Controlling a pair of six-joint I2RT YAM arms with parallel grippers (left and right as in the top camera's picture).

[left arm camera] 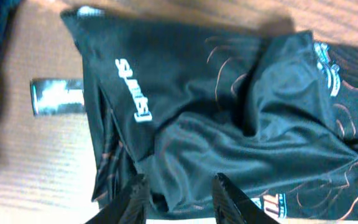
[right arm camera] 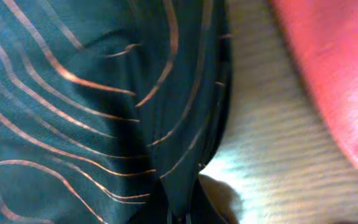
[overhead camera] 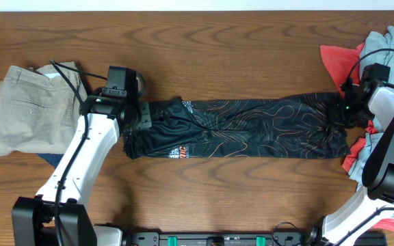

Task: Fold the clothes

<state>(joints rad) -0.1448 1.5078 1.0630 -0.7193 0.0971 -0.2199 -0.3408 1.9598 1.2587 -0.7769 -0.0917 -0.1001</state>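
Observation:
The clothes, a black jersey [overhead camera: 252, 126] with thin orange contour lines, lie as a long narrow strip across the middle of the table. My left gripper [overhead camera: 142, 116] is over the strip's left end. In the left wrist view its fingers [left arm camera: 135, 199] stand apart, open, over the jersey [left arm camera: 216, 124] near its front edge, where a white logo shows. My right gripper [overhead camera: 344, 109] is at the strip's right end. In the right wrist view this gripper [right arm camera: 191, 218] is shut on a pinched fold of the jersey [right arm camera: 73, 93].
Folded khaki trousers [overhead camera: 29, 109] lie at the far left on a blue cloth [overhead camera: 46, 158]. A pile of red [overhead camera: 337, 61] and grey-blue [overhead camera: 388, 44] garments sits at the right edge, close to the right arm. A dark strip [left arm camera: 58, 96] lies on the wood beside the jersey.

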